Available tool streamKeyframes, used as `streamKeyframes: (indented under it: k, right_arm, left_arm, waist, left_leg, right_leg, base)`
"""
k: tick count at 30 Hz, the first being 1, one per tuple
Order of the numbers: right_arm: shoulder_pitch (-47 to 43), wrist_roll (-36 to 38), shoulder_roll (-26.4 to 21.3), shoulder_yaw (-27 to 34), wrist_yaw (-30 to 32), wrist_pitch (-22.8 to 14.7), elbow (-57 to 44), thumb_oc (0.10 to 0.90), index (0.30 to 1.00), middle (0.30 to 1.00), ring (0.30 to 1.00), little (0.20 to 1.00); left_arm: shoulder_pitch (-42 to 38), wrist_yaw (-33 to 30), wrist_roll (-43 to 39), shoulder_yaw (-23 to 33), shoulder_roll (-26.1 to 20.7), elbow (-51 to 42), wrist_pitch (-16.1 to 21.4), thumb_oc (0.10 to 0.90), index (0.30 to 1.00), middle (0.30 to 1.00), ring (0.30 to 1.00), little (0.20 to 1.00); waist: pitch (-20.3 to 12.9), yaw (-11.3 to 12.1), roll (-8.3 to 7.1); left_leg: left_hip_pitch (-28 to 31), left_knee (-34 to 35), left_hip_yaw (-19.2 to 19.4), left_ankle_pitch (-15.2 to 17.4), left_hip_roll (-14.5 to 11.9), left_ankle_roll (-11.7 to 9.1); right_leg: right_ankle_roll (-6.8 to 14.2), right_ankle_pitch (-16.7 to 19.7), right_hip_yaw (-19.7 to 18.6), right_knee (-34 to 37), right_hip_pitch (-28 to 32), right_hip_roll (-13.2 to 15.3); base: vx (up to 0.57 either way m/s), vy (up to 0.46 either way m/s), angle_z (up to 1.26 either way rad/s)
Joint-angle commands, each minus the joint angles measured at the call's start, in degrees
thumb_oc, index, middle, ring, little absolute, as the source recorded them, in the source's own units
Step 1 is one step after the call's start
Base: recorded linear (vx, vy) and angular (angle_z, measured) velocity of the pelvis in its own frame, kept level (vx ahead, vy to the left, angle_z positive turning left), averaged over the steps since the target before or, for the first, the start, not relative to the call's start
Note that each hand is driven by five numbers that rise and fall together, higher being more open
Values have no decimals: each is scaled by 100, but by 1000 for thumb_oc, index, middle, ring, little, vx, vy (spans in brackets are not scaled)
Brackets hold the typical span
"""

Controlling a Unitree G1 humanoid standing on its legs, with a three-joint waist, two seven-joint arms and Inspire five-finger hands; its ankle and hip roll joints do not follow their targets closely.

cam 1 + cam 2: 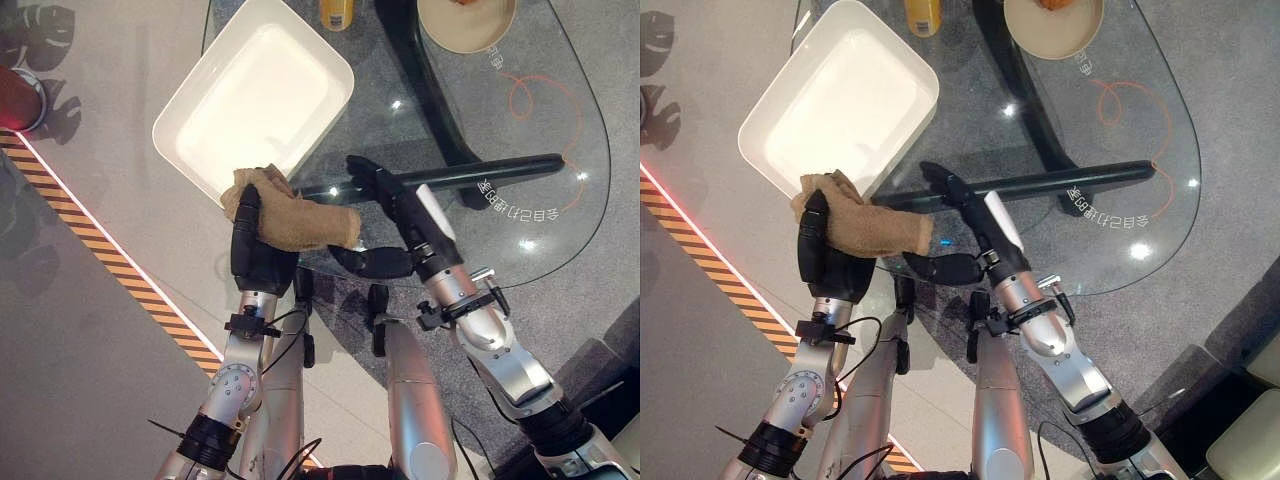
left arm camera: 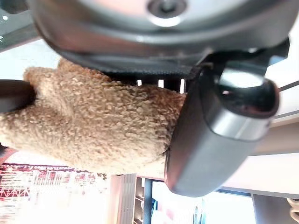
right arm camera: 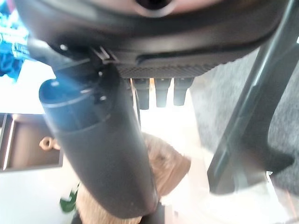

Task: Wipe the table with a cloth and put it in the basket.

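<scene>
My left hand [image 1: 262, 252] is shut on a brown fuzzy cloth [image 1: 305, 225], which bunches over its fingers and trails to the right above the glass table's [image 1: 560, 200] near-left edge. In the left wrist view the cloth [image 2: 93, 126] lies pressed against the palm under the thumb. A white rectangular basket [image 1: 340, 72] stands on the table just beyond the cloth, its near corner almost touching it. To the right of the cloth, my right hand [image 1: 395, 195] is open, its fingers straight and reaching over the glass. The cloth [image 3: 163, 163] shows past that hand in the right wrist view.
A yellow bottle [image 1: 336, 12] and a beige bowl [image 1: 466, 25] stand at the table's far side. A black frame bar [image 1: 490, 172] runs under the glass. Orange-and-black striped tape [image 1: 110, 255] crosses the floor on the left, near a red object [image 1: 18, 98].
</scene>
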State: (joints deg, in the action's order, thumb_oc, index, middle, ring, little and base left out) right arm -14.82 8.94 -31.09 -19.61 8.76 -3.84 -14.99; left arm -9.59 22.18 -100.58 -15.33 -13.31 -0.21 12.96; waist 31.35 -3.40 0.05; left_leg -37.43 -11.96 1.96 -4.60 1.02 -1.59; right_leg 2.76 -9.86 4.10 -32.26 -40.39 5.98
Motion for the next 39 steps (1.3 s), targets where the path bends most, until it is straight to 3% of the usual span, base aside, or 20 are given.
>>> streamKeyframes:
  k: [1,12,16,19,23,28,30,33,34,39]
  right_arm:
    - [-200,28,63,495,291,-653,-523,800,900,900,900,900]
    - [-86,68,114,643,374,-741,-540,800,900,900,900,900]
    - [-59,153,77,646,319,-601,-547,800,900,900,900,900]
    - [38,273,34,645,155,-417,-521,800,900,900,900,900]
    - [237,331,-7,569,-165,-91,-346,800,900,900,900,900]
    - [392,368,-23,392,-469,170,-70,800,900,900,900,900]
    - [375,371,-63,240,-600,390,95,800,900,900,900,900]
    - [321,460,-99,143,-668,583,198,800,900,900,900,900]
    - [214,450,-116,1,-734,732,364,800,900,900,900,900]
    - [-93,529,-214,-407,-1062,1191,789,800,900,900,900,900]
  left_arm:
    - [-15,812,263,239,-33,-1203,-53,100,300,300,300,200]
    - [16,792,416,316,-28,-1186,22,100,300,300,300,200]
    - [17,630,895,429,-96,-1206,489,100,300,300,300,200]
    - [40,410,1718,592,-219,-1230,1129,100,300,300,300,200]
    - [54,-422,2895,971,-440,-1290,1760,100,300,300,300,200]
    - [-13,-1650,4061,1265,-707,-1308,2067,100,300,300,300,200]
    - [-115,-2326,4960,1374,-829,-1262,2213,100,300,300,300,200]
    - [-173,-2818,5739,1442,-944,-1280,2339,100,300,300,300,200]
    - [-294,-3323,6468,1535,-1076,-1277,2336,100,300,300,300,200]
    - [-760,-4469,7808,1678,-1460,-1172,2130,100,300,300,300,200]
  waist:
    - [-155,42,-149]
    - [-155,29,-153]
    - [-155,31,-135]
    - [-155,50,-96]
    - [-155,87,14]
    - [-155,101,130]
    - [-155,100,166]
    - [-155,113,188]
    - [-155,132,201]
    - [-155,149,228]
  left_leg:
    - [-66,-945,8,784,484,407]
    - [-63,-928,37,795,466,406]
    - [-73,-929,47,792,459,399]
    - [-85,-910,45,765,460,387]
    - [-133,-938,14,752,485,366]
    - [-214,-989,-20,729,522,350]
    - [-285,-1048,-29,724,534,341]
    - [-333,-1076,-37,710,547,339]
    - [-376,-1096,-41,703,547,333]
    - [-477,-1148,-20,702,537,313]
  right_leg:
    - [38,1083,-379,1531,342,-532]
    - [43,1085,-365,1562,355,-528]
    - [37,1066,-369,1547,341,-531]
    - [26,1049,-367,1542,324,-530]
    - [-6,997,-342,1496,278,-511]
    - [-39,943,-325,1425,201,-488]
    - [-60,919,-330,1386,137,-472]
    - [-78,917,-329,1368,90,-465]
    - [-92,912,-338,1366,56,-457]
    - [-122,887,-359,1340,-43,-431]
  base:
    - [0,0,0]
    - [0,0,0]
    - [0,0,0]
    - [0,0,0]
    - [22,38,-3]
    - [18,70,-5]
    - [16,65,0]
    - [19,51,-4]
    - [23,67,-5]
    - [25,74,-1]
